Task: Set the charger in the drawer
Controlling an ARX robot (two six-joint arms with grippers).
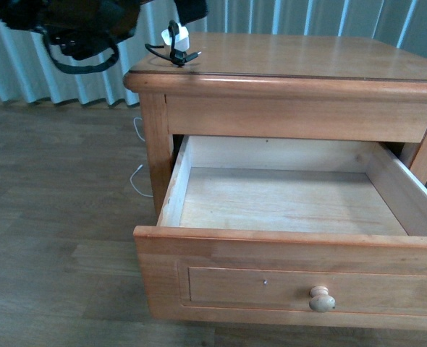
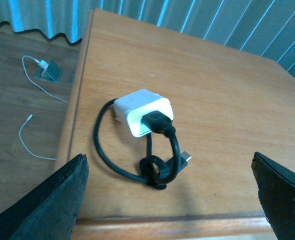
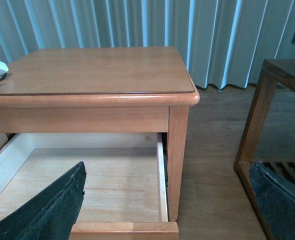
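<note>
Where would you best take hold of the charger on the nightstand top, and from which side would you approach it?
Grip the charger by its white plug block, across the two flat sides, coming down from above. The block lies flat on the nightstand top and is rigid, while the black cable looped beside it is thin and floppy. The open left gripper looks well placed.
</note>
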